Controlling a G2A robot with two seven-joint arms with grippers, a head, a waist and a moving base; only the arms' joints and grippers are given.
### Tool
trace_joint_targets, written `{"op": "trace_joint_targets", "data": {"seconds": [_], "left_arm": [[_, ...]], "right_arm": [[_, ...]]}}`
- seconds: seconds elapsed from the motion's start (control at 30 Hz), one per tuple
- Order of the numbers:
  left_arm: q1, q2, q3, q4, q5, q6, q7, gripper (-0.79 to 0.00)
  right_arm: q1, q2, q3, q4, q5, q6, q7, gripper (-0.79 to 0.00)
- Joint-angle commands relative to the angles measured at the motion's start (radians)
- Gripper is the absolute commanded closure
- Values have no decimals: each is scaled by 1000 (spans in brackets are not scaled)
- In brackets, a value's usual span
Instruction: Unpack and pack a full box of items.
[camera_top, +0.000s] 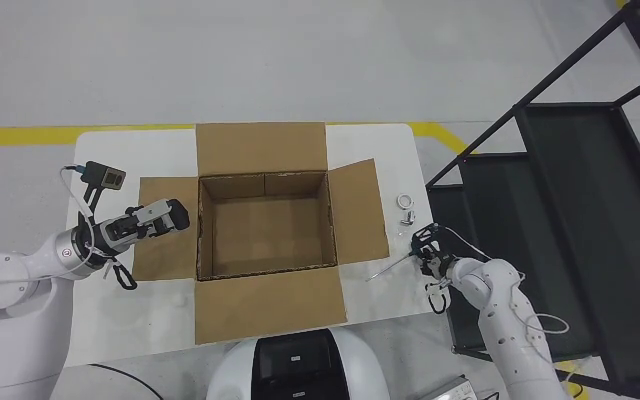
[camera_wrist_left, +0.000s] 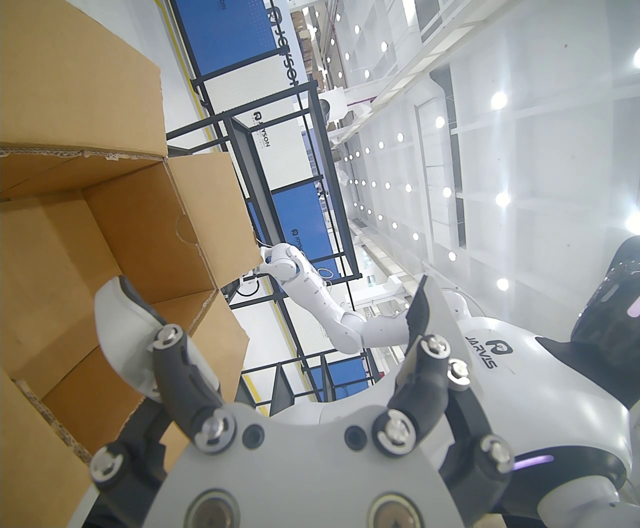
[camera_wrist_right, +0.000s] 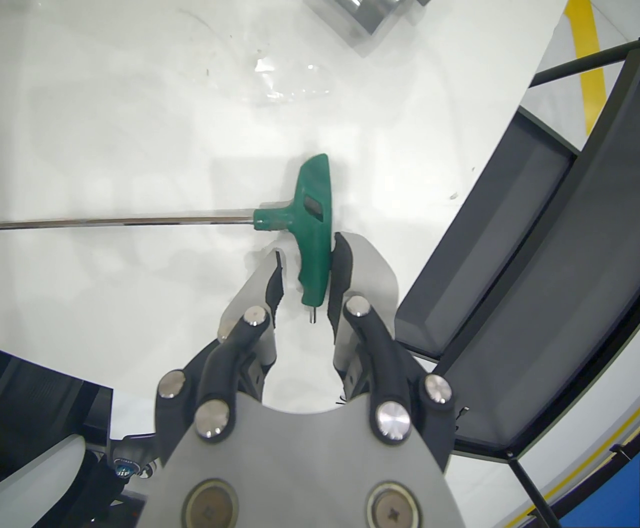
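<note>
Right pincer (camera_wrist_right: 309, 252): you are finding it low over the table (camera_top: 400, 150), just right of the box (camera_top: 265, 185), jaws narrow, straddling the handle's lower end but not clamping.
Hex key (camera_wrist_right: 314, 210): it is lying flat on the table right of the box, with its green handle running along the pincer's reach.
Shaft (camera_wrist_right: 125, 221): its long axis is pointing toward the box.
Nearer arm: the right one, by your inspection.
Left pincer (camera_wrist_left: 270, 300): it is hanging wide apart at the box's left side, holding nothing.

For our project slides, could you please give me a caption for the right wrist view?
Open right gripper straddles the green T-handle hex key lying on the white table.
</note>
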Motion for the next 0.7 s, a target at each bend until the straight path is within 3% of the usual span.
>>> {"op": "trace_joint_targets", "data": {"seconds": [0.0,0.43,0.67], "left_arm": [[0,0,0,0,0,0,0,-785],[0,0,0,0,0,0,0,-785],[0,0,0,0,0,0,0,-785]], "right_arm": [[-5,2,6,-9,11,-5,0,0],[-168,24,167,-230,149,-8,-46,0],[-348,37,317,-456,259,-165,-121,0]]}}
